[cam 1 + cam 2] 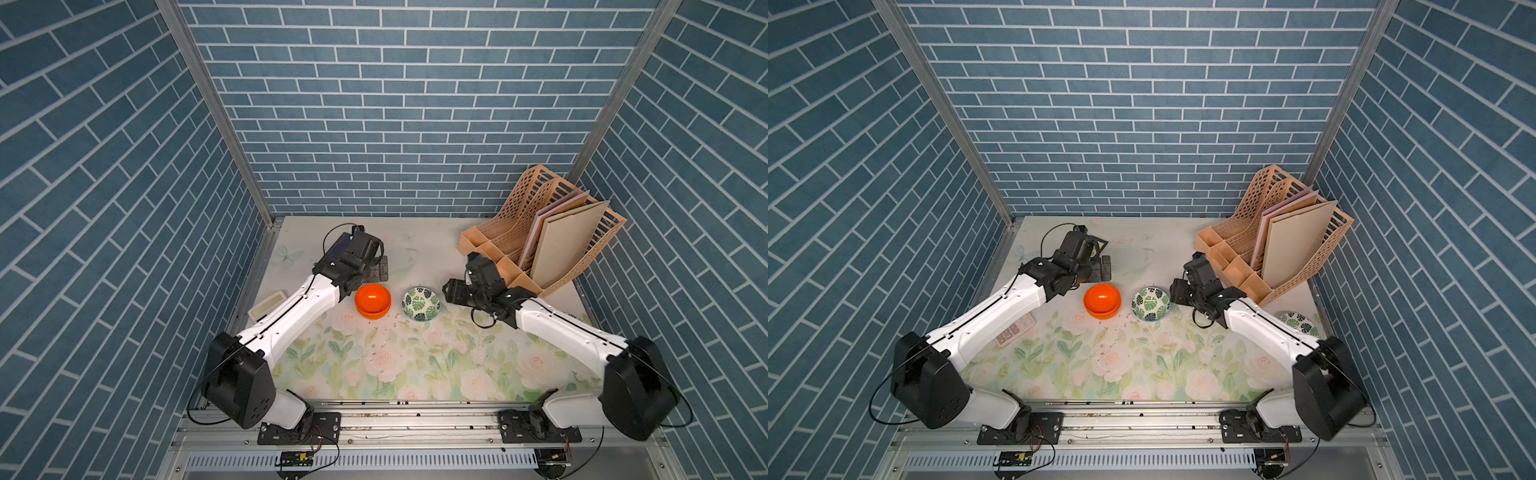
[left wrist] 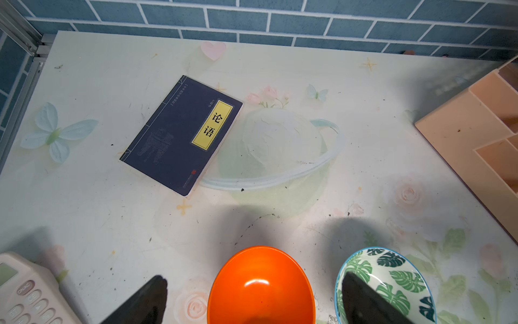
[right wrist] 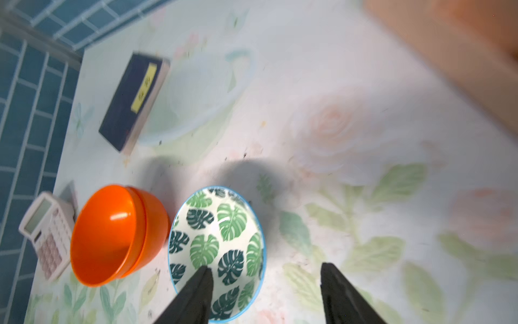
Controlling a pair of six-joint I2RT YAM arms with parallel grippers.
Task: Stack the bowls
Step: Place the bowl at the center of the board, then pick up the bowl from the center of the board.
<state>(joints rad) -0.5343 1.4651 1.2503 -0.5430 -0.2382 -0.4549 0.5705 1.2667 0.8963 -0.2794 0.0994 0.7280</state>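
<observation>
Seen from above, with the back wall at 12 o'clock, a flower-printed surface (image 1: pixel 415 249) carries four bowls. Two orange bowls (image 1: pixel 372 301) sit nested, one inside the other, just toward 9 o'clock of the middle. A leaf-printed bowl (image 1: pixel 421 304) stands upright just beside them at their 3 o'clock, with a narrow gap between in both top views. A second leaf-printed bowl (image 1: pixel 1299 323) lies near the edge at 3 o'clock, half hidden behind the right arm and visible in only one top view.

The left end effector (image 2: pixel 253 280) hangs at 12 o'clock of the orange stack, its fingers spread wide and holding nothing. The right end effector (image 3: pixel 266 268) is at 3 o'clock of the first leaf-printed bowl. It is open and gripping nothing: both fingers are outside the rim of the bowl.

A dark blue book (image 2: pixel 182 134) lies flat toward 11 o'clock. A pale calculator (image 1: pixel 1015 328) lies at 9 o'clock. A peach file rack (image 1: pixel 515 203) stands at 2 o'clock.
</observation>
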